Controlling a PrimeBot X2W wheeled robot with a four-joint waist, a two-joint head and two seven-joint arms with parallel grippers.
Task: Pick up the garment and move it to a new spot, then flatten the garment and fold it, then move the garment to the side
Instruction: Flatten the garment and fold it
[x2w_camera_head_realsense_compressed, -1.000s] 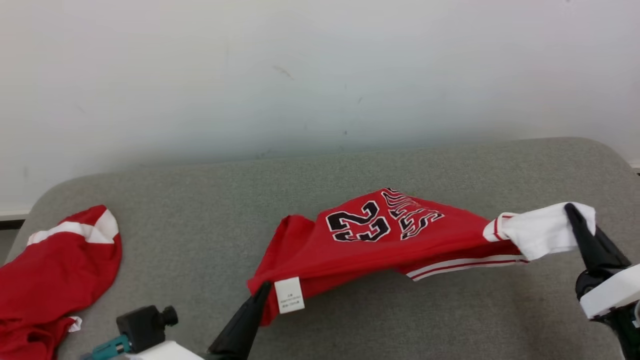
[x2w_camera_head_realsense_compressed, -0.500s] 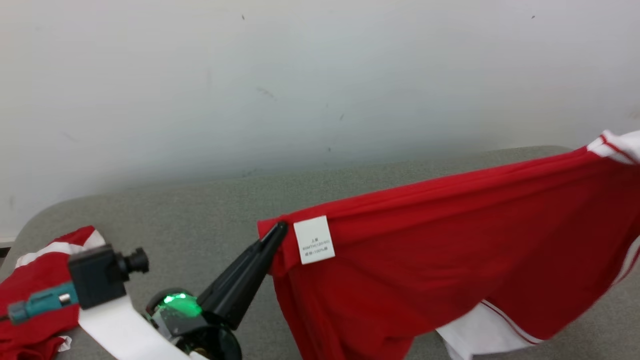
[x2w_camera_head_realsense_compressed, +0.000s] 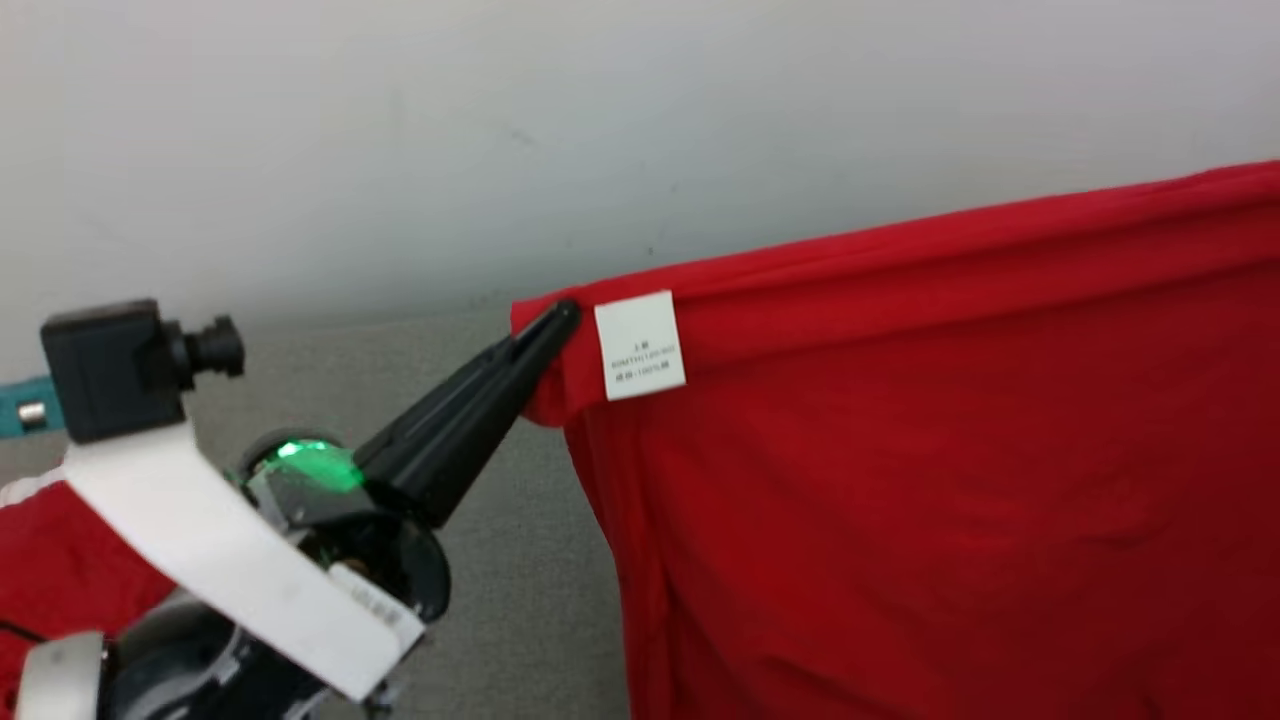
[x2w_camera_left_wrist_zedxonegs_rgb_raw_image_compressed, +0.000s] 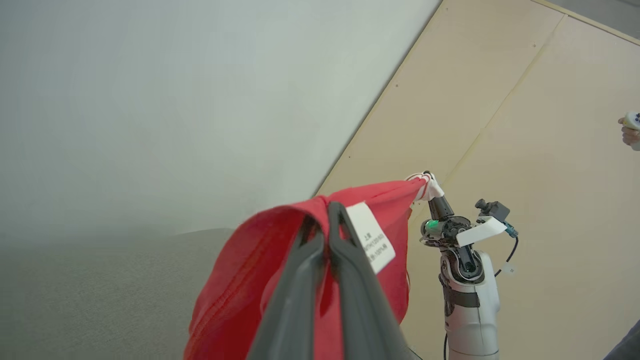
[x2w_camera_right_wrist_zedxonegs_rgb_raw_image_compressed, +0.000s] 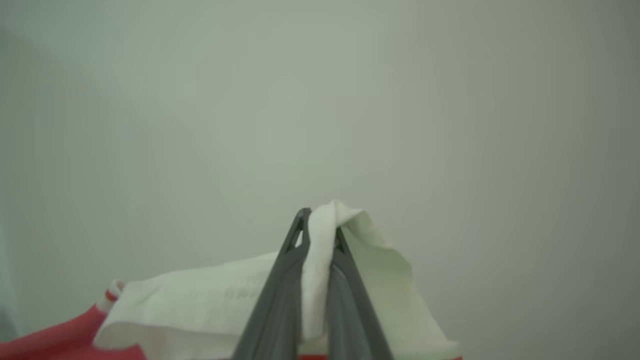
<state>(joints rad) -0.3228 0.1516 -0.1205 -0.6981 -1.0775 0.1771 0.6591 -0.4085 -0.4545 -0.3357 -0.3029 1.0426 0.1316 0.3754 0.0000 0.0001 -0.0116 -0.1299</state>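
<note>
Step in hand: pick-up and transfer. Left gripper (x2w_camera_head_realsense_compressed: 563, 313) is clamped on the red garment (x2w_camera_head_realsense_compressed: 900, 450) at the corner beside its label (x2w_camera_head_realsense_compressed: 640, 345). Right gripper (x2w_camera_right_wrist_zedxonegs_rgb_raw_image_compressed: 320, 227) pinches the white trim (x2w_camera_right_wrist_zedxonegs_rgb_raw_image_compressed: 225, 300). The garment hangs stretched between them over the grey padded surface (x2w_camera_head_realsense_compressed: 530, 600). Next, probably: lower evenly at the new spot, keeping tension.

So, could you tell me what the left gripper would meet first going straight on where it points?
The left gripper is shut on the red garment; beyond that fold, probably the pale wall, though depth is unclear.

Two red garments (x2w_camera_head_realsense_compressed: 900, 480) (x2w_camera_head_realsense_compressed: 50, 570), two end effectors (x2w_camera_head_realsense_compressed: 566, 314) (x2w_camera_right_wrist_zedxonegs_rgb_raw_image_compressed: 320, 225), one white label (x2w_camera_head_realsense_compressed: 640, 345).
</note>
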